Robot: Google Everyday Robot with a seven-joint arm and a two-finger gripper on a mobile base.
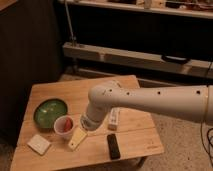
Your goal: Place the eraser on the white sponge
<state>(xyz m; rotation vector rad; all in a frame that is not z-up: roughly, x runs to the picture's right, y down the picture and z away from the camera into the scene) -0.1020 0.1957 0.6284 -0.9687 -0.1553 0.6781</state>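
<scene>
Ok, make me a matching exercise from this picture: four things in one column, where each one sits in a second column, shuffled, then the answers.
1 green bowl
2 eraser
3 white sponge
4 gripper

A near the table front edge, right of centre
B at the arm's end, between the cup and the white bar
C table's front left corner
D table's left side, behind the cup

Pairs: 1-D, 2-A, 3-C, 4-B

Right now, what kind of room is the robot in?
Probably a dim lab or workroom: a wooden table holding small things like the green bowl, long shelving behind, and the robot's gripper hanging over the table beside the red-and-white cup.
</scene>
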